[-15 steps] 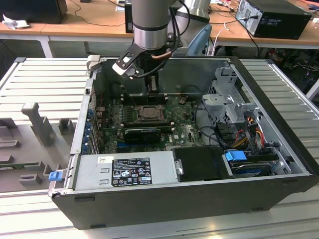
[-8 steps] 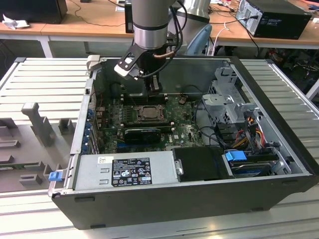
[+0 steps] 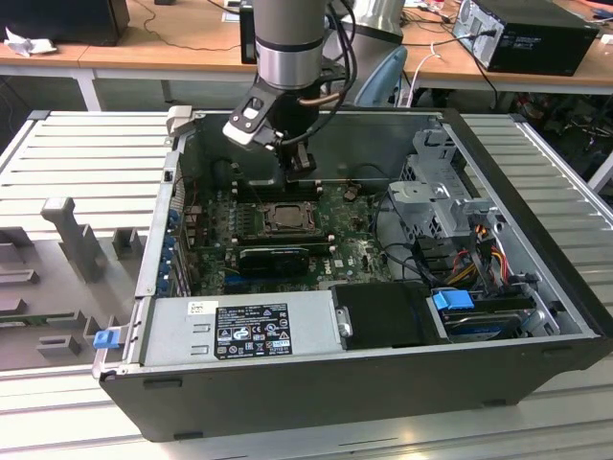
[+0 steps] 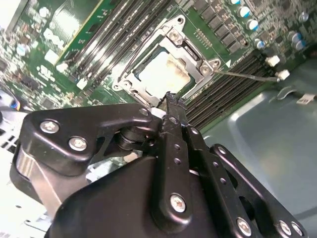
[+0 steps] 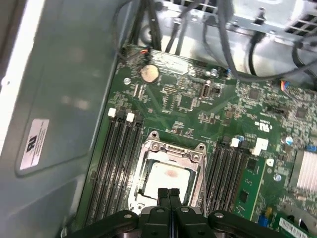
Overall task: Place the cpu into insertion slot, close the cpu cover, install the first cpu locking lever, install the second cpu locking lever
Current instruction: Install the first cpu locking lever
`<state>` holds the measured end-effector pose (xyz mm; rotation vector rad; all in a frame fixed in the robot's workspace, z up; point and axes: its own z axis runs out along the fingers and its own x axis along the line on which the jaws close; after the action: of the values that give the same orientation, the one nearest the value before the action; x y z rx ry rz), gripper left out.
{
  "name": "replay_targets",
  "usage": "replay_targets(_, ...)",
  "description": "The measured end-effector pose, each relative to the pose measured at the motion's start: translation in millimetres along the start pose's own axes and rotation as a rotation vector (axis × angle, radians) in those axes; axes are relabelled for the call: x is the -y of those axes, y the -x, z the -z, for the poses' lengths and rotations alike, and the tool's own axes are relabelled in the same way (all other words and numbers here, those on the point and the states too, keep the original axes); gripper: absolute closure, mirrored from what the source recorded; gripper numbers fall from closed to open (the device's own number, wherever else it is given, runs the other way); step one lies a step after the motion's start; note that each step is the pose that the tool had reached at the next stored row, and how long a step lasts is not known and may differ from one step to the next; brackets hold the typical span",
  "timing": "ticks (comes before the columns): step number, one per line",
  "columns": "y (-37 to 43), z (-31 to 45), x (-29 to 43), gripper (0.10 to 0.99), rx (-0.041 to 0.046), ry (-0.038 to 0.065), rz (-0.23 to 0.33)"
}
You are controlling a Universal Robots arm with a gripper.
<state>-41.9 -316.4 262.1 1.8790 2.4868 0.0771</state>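
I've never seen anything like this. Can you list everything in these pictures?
slatted table: one, light grey, under everything.
computer case: one, dark grey, open, on the table.
motherboard: one, green, inside the case.
cpu: one, silver-grey, at the board's middle.
cpu cover: one, silvery frame, flat around the cpu.
memory slots: several, black, either side of the cpu.
coin battery: one, pale, round, on the board.
power supply: one, grey, along the case's near wall.
cables: one bundle, red, yellow, black, at the exterior view's right.
arm: one, grey, reaching into the case.
end effector: one, black, shut, over the cpu's edge.
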Motion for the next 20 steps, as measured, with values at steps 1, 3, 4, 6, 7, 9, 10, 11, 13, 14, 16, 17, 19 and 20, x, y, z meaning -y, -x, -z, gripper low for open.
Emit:
replay_targets(1, 0.0, -0.1, -0.1, 0.980, -0.0018, -0.001, 0.032)
replay_targets(3, 0.1, -0.1, -0.4, 0.980, -0.0044, -0.005, 0.057)
replay_targets(4, 0.2, -0.3, -0.5, 0.980, -0.0056, -0.007, 0.071)
replay_targets(6, 0.1, -0.3, -0.5, 0.980, -0.0075, -0.008, 0.105)
replay_targets(7, 0.1, -0.4, -0.5, 0.980, -0.0084, -0.008, 0.121)
replay_targets(9, 0.1, -0.4, -0.5, 0.980, -0.0101, -0.009, 0.154)
replay_targets(10, 0.1, -0.4, -0.5, 0.980, -0.0109, -0.009, 0.169)
replay_targets(11, 0.1, -0.4, -0.5, 0.980, -0.0114, -0.009, 0.181)
replay_targets(13, 0.1, -0.4, -0.5, 0.980, -0.0130, -0.009, 0.213)
replay_targets(14, 0.2, -0.3, -0.5, 0.980, -0.0137, -0.010, 0.226)
replay_targets(16, 0.1, -0.3, -0.5, 0.980, -0.0148, -0.010, 0.249)
replay_targets(17, 0.1, -0.3, -0.5, 0.980, -0.0156, -0.010, 0.265)
replay_targets(19, 0.1, -0.3, -0.5, 0.980, -0.0170, -0.010, 0.292)
replay_targets(20, 0.1, -0.3, -0.5, 0.980, -0.0176, -0.010, 0.303)
